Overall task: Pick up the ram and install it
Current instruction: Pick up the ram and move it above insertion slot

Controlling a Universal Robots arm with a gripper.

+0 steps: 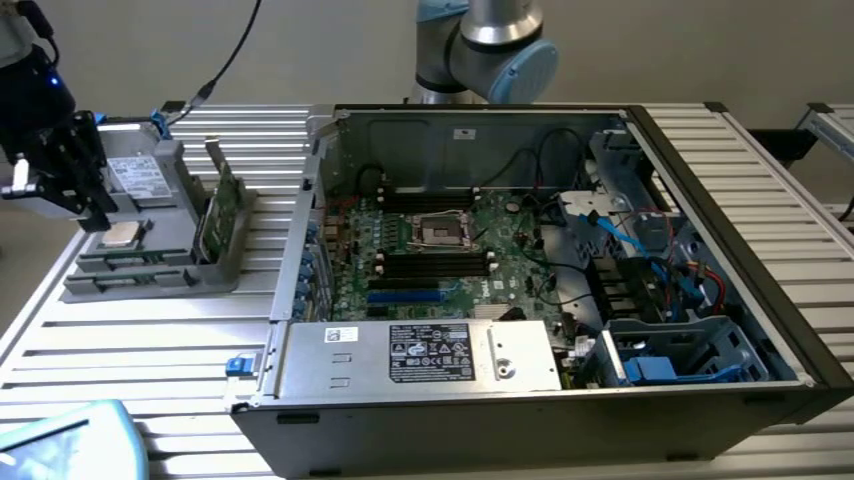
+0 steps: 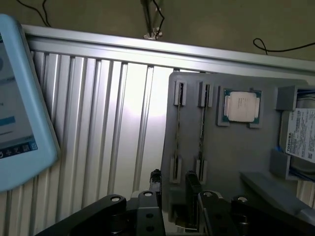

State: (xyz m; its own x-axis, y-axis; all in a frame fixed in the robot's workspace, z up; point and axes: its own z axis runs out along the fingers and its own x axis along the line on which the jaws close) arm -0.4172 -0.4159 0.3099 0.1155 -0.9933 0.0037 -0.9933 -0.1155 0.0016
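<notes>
With jaws partly apart and empty, the black gripper (image 2: 173, 181) is hovering over the thin dark-green ram stick (image 2: 178, 129), which is sitting unpicked in its grey plastic tray (image 2: 231, 152).

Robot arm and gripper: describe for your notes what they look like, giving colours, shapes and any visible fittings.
The arm is a rounded silver-grey tube with a light blue joint cap. The gripper is black and blocky. In the wrist view it has black linkages fastened with silver bolts, and two dark, narrow fingers.
</notes>
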